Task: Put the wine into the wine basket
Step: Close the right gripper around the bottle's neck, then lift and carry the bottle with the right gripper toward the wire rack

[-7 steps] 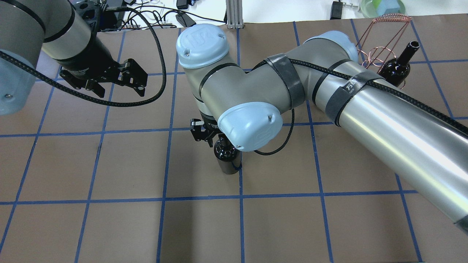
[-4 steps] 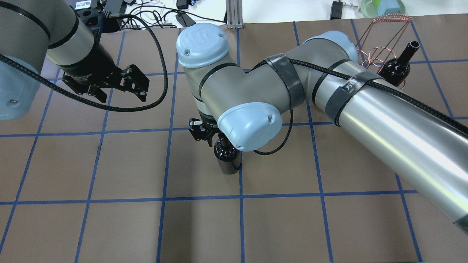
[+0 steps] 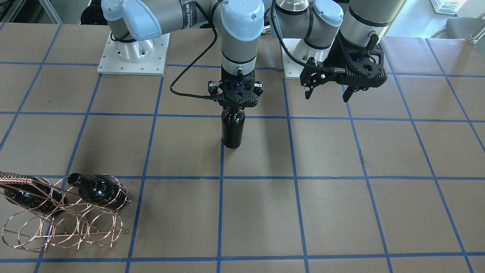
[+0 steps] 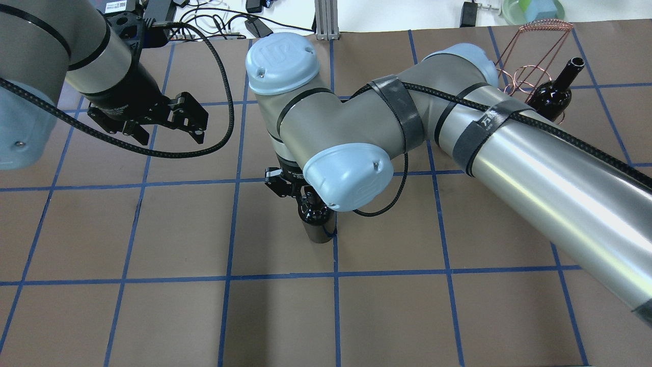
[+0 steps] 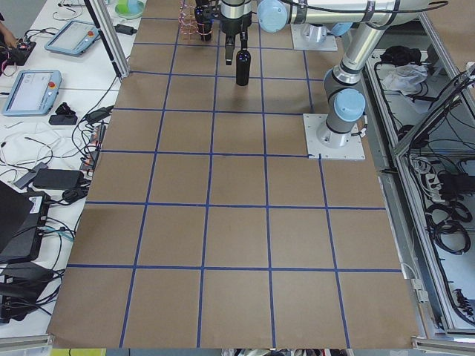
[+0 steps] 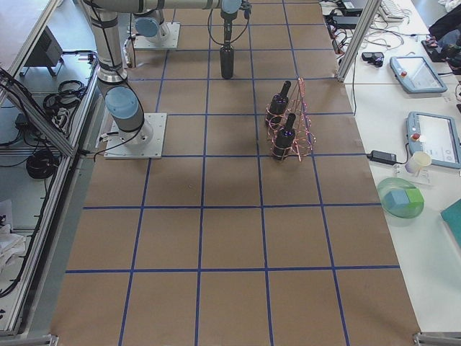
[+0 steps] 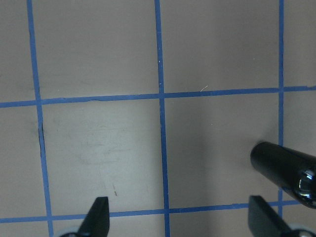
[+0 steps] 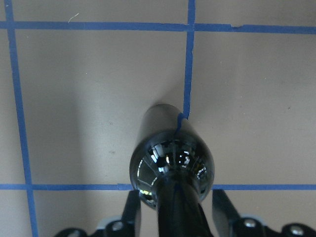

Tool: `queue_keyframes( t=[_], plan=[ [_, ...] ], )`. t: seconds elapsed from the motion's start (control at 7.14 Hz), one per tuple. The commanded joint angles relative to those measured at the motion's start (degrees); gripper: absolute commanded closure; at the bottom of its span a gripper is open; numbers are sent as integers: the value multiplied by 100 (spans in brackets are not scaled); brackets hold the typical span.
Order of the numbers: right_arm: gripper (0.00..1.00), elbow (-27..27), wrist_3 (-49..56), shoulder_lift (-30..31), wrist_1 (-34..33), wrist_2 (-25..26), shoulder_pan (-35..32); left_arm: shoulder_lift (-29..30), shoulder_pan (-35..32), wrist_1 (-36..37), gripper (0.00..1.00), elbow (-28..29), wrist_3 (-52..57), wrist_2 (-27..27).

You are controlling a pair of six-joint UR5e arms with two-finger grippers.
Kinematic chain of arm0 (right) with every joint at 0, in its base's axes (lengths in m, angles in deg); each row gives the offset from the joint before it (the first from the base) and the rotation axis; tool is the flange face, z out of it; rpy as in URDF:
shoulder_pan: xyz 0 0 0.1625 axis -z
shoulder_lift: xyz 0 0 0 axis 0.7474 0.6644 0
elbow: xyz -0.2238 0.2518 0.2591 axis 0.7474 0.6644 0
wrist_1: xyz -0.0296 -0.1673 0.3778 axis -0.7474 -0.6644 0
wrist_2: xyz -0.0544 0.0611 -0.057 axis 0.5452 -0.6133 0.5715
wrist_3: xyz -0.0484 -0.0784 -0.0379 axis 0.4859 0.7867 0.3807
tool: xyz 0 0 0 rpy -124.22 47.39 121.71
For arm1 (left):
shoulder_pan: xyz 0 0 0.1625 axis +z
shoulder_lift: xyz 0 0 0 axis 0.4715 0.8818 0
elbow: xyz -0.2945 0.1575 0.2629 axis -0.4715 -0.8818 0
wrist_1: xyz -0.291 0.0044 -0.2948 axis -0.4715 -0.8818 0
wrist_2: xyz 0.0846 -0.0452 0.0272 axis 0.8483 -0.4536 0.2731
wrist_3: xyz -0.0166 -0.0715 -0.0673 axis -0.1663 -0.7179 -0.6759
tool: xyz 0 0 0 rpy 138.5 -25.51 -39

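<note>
Wine: the wine bottle [image 3: 232,131], near-black, glossy and unlabelled, stands upright with its base on a blue tape line [image 3: 221,163].
Basket: the wine basket [image 3: 64,212], copper wire loops with a braided handle, sits well apart from it.
Load: a second bottle [image 3: 96,190] and a third bottle [image 3: 32,197] lie tilted in its loops.
</note>
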Motion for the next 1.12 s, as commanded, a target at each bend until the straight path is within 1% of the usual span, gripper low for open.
queue_keyframes(
  t=[0.0,0.14,0.28,0.56,0.7,0.98],
  plan=[
    [87,4,3,0,15,-22,0,0,0,9,0,0,19,-2],
    [96,4,12,0,24,-65,0,0,0,9,0,0,19,-2],
    [100,12,47,0,24,-170,9,-9,0,0,0,0,19,-2],
    [100,204,135,131,68,-119,166,-9,0,0,0,0,19,6],
    [100,362,527,288,251,-75,332,-9,0,0,0,-9,19,6],
    [100,653,1632,963,1136,39,1191,-9,0,9,0,0,18,6]
  ],
)
